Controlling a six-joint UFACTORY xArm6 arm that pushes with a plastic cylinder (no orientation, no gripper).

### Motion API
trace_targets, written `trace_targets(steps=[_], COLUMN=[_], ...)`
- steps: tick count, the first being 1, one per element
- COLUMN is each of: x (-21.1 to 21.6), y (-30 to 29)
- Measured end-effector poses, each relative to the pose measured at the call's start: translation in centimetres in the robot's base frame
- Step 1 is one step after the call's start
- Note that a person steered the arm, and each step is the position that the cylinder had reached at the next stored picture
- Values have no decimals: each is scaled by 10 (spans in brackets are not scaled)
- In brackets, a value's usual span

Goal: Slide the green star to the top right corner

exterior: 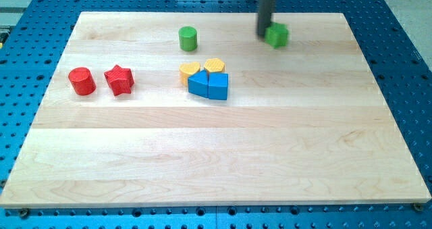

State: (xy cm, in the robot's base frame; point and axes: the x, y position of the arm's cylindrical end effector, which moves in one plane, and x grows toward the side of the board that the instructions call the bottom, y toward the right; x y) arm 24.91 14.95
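my tip (264,34) is sitting against the blurry green star's (277,36) left side; probably light and slidey, so pushing centrally; no jaws here

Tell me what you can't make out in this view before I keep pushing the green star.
- My tip: blurred, at the green star's left edge; contact can't be confirmed.
- Green star: blurred, so its points don't show clearly.
- Rod's upper part and the arm: cut off by the view's top edge.
- Yellow blocks: exact shapes too small to tell.
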Motion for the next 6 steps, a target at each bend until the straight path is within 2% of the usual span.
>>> trace_targets(steps=[1, 2, 3, 4, 5, 6], x=[11, 69, 71, 73, 31, 9], y=[-51, -72, -17, -8, 28, 20])
